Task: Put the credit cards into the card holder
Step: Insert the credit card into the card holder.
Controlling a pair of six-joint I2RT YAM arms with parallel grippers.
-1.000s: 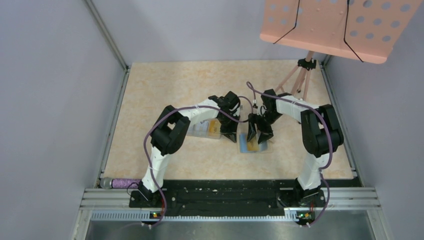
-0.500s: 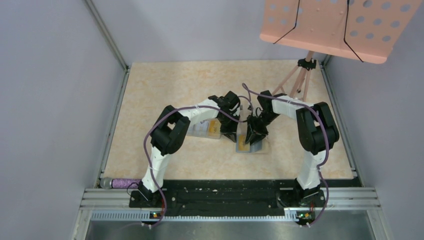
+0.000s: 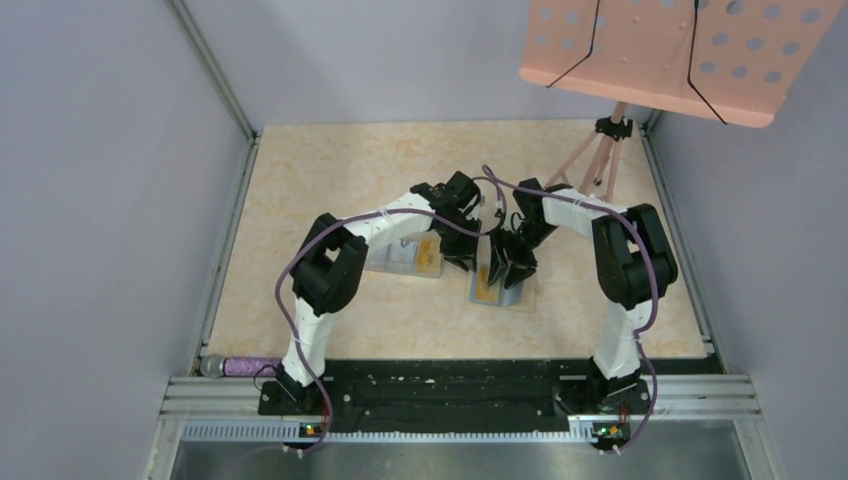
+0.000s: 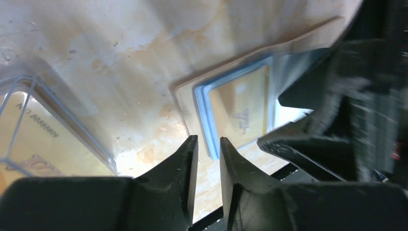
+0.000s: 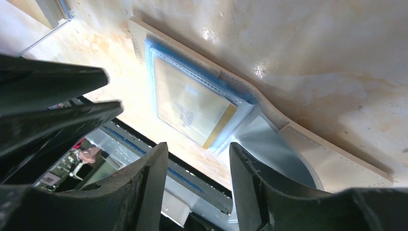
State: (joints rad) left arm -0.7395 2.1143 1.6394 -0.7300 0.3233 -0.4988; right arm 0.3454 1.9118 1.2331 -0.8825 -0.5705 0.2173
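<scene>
Wallet [image 5: 337,168] is lying open on the table [image 3: 330,180], with both arms crowded right over it. One yellow card [image 5: 190,106] is sitting in the blue-lined pocket. The corner nearest the fold looks like it pokes out a bit, though I can't be sure. There's a silvery patch next to it that could be another card or just lining, can't tell.

Left gripper [image 4: 208,144] hangs just off the wallet's edge, fingers nearly pinched together with a thin gap and nothing in it. Right gripper [image 5: 198,147] is spread apart above the pocket, also empty. A second card [image 4: 29,139] is off to the left in a clear tray [image 4: 72,125], so I'd say the job's only partly done.

What worries me:
- Nothing pins the wallet down, so any poke at that card probably slides the whole thing.
- The two grippers are really close, and a sideways move by either could knock the other.
- Catch the pocket lip with a finger and the card might pop back out.
- A flat card in a tray seems hard to pick up.
</scene>
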